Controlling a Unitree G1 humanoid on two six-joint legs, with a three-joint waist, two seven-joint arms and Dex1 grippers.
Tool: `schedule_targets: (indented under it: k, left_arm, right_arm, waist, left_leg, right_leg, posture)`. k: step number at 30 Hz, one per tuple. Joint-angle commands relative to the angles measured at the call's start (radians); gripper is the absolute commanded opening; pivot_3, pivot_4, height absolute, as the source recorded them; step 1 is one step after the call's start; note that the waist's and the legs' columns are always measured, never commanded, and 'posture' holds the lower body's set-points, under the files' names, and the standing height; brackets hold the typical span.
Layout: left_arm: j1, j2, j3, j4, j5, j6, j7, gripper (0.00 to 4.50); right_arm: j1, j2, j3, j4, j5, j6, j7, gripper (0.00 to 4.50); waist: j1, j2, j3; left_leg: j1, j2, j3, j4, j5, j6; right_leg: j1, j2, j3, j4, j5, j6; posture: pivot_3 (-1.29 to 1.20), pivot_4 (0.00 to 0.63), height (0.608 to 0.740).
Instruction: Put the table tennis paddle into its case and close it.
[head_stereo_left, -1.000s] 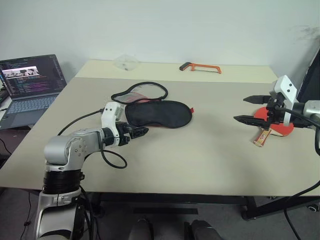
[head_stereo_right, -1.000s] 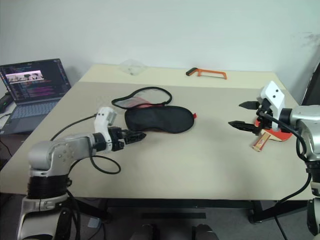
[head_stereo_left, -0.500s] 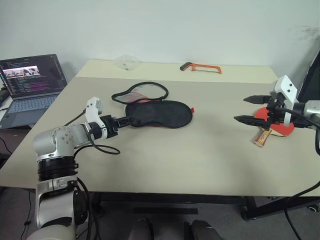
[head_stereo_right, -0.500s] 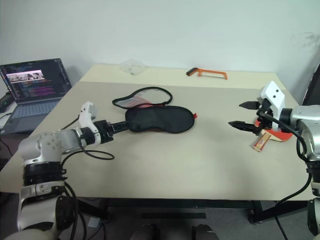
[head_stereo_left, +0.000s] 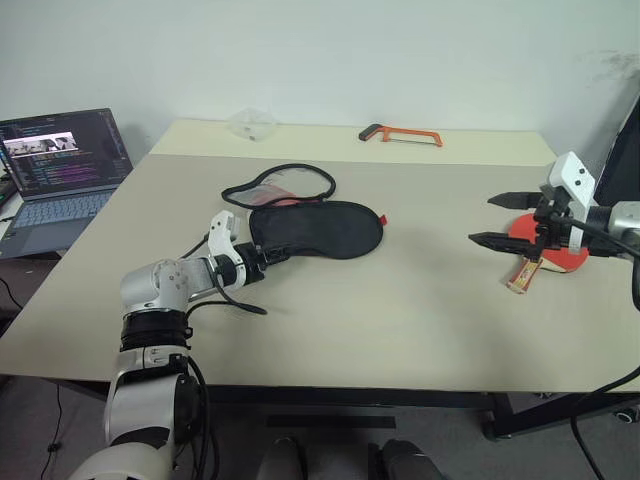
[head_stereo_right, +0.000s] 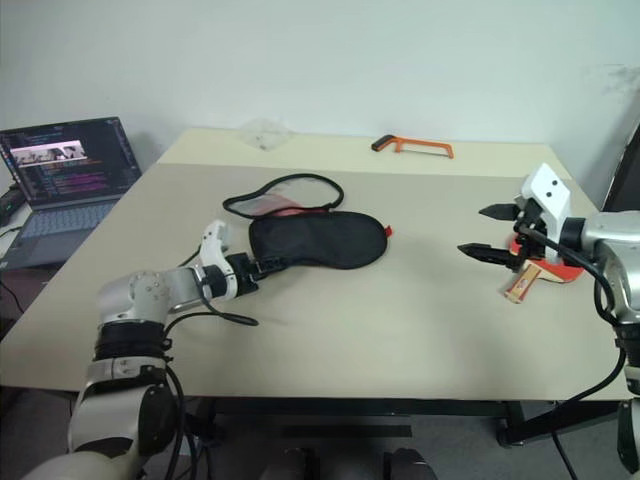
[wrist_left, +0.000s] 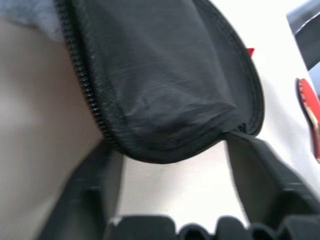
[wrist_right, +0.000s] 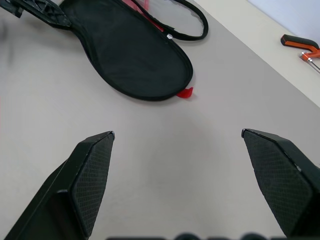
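The case lies flat in the middle of the table, black side up, with its unzipped flap folded back and red showing inside. My left gripper is at the case's narrow near end. In the left wrist view that end sits between its two spread fingers. The table tennis paddle lies at the right, red face up, with its pale handle pointing toward the front edge. My right gripper hovers open just left of the paddle, with nothing in it, and points toward the case.
An open laptop stands on a side table at the left. An orange hacksaw and a clear plastic piece lie on the far table. A black cable loops by my left arm.
My left arm has swung its elbow in and pushed its gripper forward, so the case's narrow end now sits between the fingers. The right arm and the paddle have not moved.
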Motion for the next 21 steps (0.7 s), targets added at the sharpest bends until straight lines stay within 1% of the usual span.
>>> schedule_targets:
  k: [1, 5, 6, 11, 15, 19, 21]
  left_arm:
    - [-0.004, 0.014, 0.029, -0.08, -0.039, 0.016, -0.025, 1.7]
    - [-0.013, 0.019, 0.039, -0.075, -0.035, 0.016, -0.016, 0.22]
    - [-0.014, 0.017, 0.039, -0.075, -0.034, 0.016, -0.011, 0.02]
    - [-0.024, -0.042, 0.04, -0.115, -0.051, 0.045, 0.041, 0.02]
    - [-0.005, -0.206, 0.027, -0.22, -0.062, 0.059, 0.15, 0.02]
    - [0.006, -0.378, -0.003, -0.271, -0.057, 0.043, 0.229, 0.02]
    - [0.005, -0.438, -0.023, -0.28, -0.055, 0.037, 0.247, 0.02]
  right_arm:
    - [0.003, -0.022, -0.042, -0.037, 0.013, 0.004, -0.008, 4.5]
    - [-0.002, -0.016, -0.036, -0.032, 0.011, 0.002, -0.014, 4.5]
    - [-0.002, -0.015, -0.034, -0.032, 0.011, 0.002, -0.015, 4.5]
    - [-0.01, -0.012, -0.029, -0.028, 0.01, -0.002, -0.016, 4.5]
    - [-0.016, -0.009, -0.025, -0.024, 0.008, -0.005, -0.017, 4.5]
    - [-0.011, -0.008, -0.024, -0.033, 0.007, -0.003, -0.02, 4.5]
    - [-0.011, -0.009, -0.025, -0.035, 0.007, -0.002, -0.021, 4.5]
  waist:
    - [0.0, 0.0, 0.0]
    - [-0.001, 0.0, 0.0]
    - [-0.001, 0.0, 0.0]
    - [0.0, 0.0, 0.0]
    - [0.012, 0.0, 0.0]
    - [0.02, 0.0, 0.0]
    - [0.02, 0.0, 0.0]
  left_leg:
    - [0.0, 0.0, 0.0, 0.0, 0.0, 0.0]
    - [0.0, 0.0, 0.0, 0.0, 0.0, 0.0]
    - [0.0, 0.0, 0.0, 0.0, 0.0, 0.0]
    - [0.0, 0.0, 0.0, 0.0, 0.0, 0.0]
    - [0.0, 0.0, 0.0, 0.001, 0.0, 0.0]
    - [0.0, -0.001, 0.0, 0.001, 0.0, 0.0]
    - [0.0, -0.001, 0.0, 0.001, 0.0, 0.0]
  right_leg:
    - [0.0, 0.0, 0.0, 0.0, 0.0, 0.0]
    - [0.0, 0.0, 0.0, 0.0, 0.0, 0.0]
    - [0.0, 0.0, 0.0, 0.0, 0.0, 0.0]
    - [0.0, 0.0, 0.0, 0.0, 0.0, 0.0]
    - [0.001, 0.0, 0.0, 0.0, 0.0, 0.0]
    - [0.001, -0.001, 0.0, -0.001, 0.001, 0.001]
    - [0.001, 0.0, 0.001, 0.0, 0.001, 0.001]
  posture:
    - [0.0, 0.15, 0.74]
    - [0.0, 0.15, 0.74]
    - [0.0, 0.15, 0.74]
    - [0.0, 0.15, 0.74]
    - [0.0, 0.15, 0.74]
    - [0.0, 0.15, 0.74]
    - [0.0, 0.15, 0.74]
